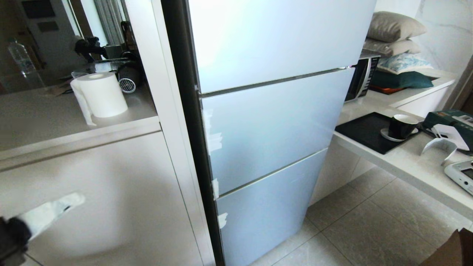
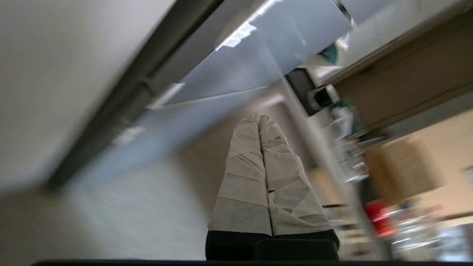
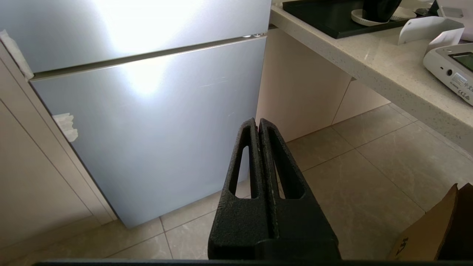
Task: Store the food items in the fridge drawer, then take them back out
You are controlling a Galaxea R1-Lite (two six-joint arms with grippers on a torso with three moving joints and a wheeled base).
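The fridge (image 1: 269,122) is standing with all its pale blue doors closed, so the fridge drawer and the food items are lying hidden somewhere out of sight, probably behind them. The left hand (image 1: 74,201), taped white with fingers pressed together and empty, is reaching from the fridge's left. The right hand (image 3: 258,125), closed and empty, is hanging before the lowest door (image 3: 147,129), likely parked.

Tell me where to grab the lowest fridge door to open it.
The lowest pale blue frosted fridge door shows no handle, and small round hinge-like fittings sit at its top corner on the robot's right. So probably grip its vertical edge on the left, by the white tape scrap, bringing the white-taped left tool in from that side.
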